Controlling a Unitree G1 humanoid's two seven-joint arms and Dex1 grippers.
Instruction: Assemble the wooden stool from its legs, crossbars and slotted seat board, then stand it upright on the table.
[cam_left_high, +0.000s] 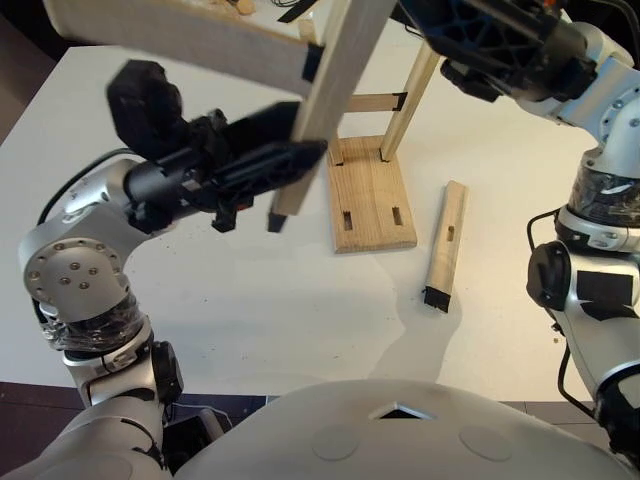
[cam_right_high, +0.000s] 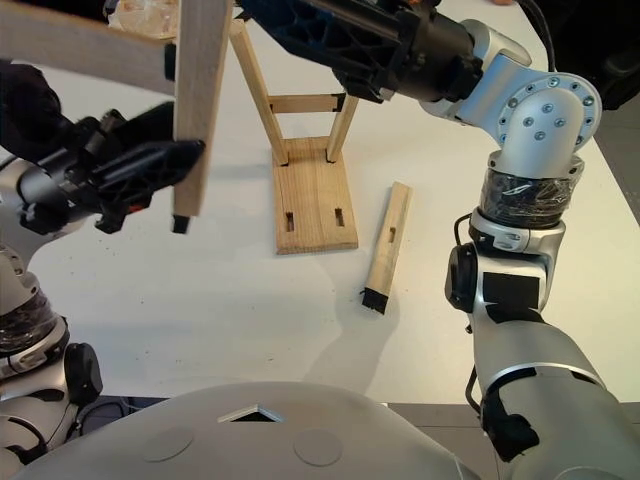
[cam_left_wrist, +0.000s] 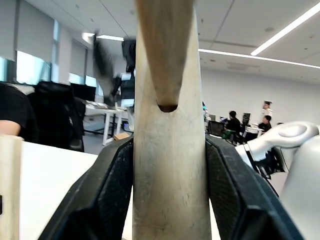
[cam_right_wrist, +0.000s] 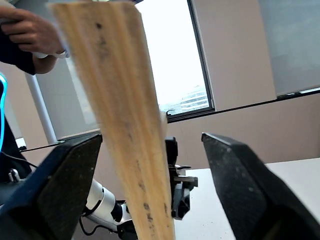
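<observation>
Big white tabletop, and flat on it lies the slotted seat board. One leg pair stands in its far slots; the near slots are bare. Up in the air, apart from the board, the unfinished second leg frame, one leg with a crossbar, hangs tilted, with the left claw clenched on its only leg. The right claw is released, its pads straddling a wooden piece with gaps on both sides; which piece, I can't tell. A loose bar lies near the board's right edge. I'd call this the second-frame step: next, close the right claw; the loose bar must still be joined on as the other leg before I swing it upright, line its feet over the near slots and press down.
</observation>
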